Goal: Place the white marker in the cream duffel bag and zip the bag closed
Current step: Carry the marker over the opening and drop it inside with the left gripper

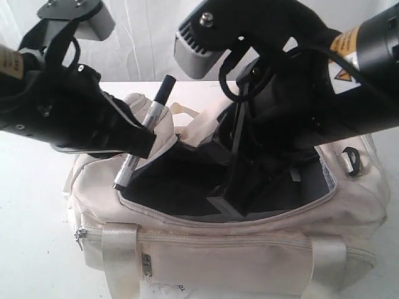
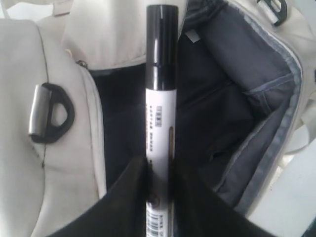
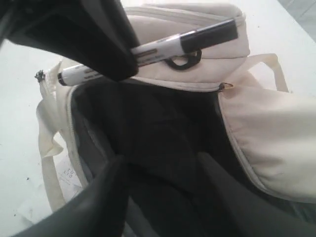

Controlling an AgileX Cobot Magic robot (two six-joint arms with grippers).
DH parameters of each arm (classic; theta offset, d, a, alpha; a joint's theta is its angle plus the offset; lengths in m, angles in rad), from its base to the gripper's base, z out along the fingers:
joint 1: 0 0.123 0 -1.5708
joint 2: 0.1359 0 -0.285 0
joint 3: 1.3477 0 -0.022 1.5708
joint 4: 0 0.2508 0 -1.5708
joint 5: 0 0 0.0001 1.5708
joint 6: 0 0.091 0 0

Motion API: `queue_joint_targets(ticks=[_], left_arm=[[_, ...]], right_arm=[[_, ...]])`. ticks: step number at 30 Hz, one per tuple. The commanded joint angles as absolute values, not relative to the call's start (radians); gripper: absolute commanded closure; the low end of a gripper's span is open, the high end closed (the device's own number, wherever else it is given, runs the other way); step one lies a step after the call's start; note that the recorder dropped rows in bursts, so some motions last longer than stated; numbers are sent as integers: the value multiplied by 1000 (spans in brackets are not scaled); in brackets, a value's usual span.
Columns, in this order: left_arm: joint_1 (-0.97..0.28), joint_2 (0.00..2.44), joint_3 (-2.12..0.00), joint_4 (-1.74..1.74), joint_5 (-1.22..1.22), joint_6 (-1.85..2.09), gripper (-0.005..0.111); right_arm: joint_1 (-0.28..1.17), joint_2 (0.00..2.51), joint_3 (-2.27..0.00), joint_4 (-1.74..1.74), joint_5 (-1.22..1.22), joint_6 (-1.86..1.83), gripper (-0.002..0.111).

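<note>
So that the marker (image 2: 159,113) falls inside, my left claw (image 2: 158,182) pinches it over the bag (image 1: 237,255) while my right claw (image 3: 163,165), spread empty, hovers over the open mouth.

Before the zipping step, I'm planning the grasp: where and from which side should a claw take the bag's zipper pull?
I'd pinch the metal zipper pull across its tab, from outside the cream duffel bag's left end in the exterior view; it sticks out free of the fabric.
</note>
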State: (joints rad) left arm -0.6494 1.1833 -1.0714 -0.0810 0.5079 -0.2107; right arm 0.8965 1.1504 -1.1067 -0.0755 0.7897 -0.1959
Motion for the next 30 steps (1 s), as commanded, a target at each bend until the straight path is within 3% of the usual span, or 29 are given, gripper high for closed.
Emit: queue_joint_targets(ticks=[1, 22, 27, 30], left_arm=[[-651, 1261, -1121, -136, 482, -125, 107], [-691, 1623, -1221, -209, 405, 115, 106], [-691, 1633, -1223, -213, 431, 135, 66], [-691, 1633, -1223, -213, 440, 135, 55]], right_arm=[[897, 1131, -1105, -86, 824, -171, 67], [897, 1071, -1105, -305, 866, -20, 67], [897, 1069, -1105, -318, 870, 10, 67], [897, 1069, -1105, -325, 865, 30, 67]])
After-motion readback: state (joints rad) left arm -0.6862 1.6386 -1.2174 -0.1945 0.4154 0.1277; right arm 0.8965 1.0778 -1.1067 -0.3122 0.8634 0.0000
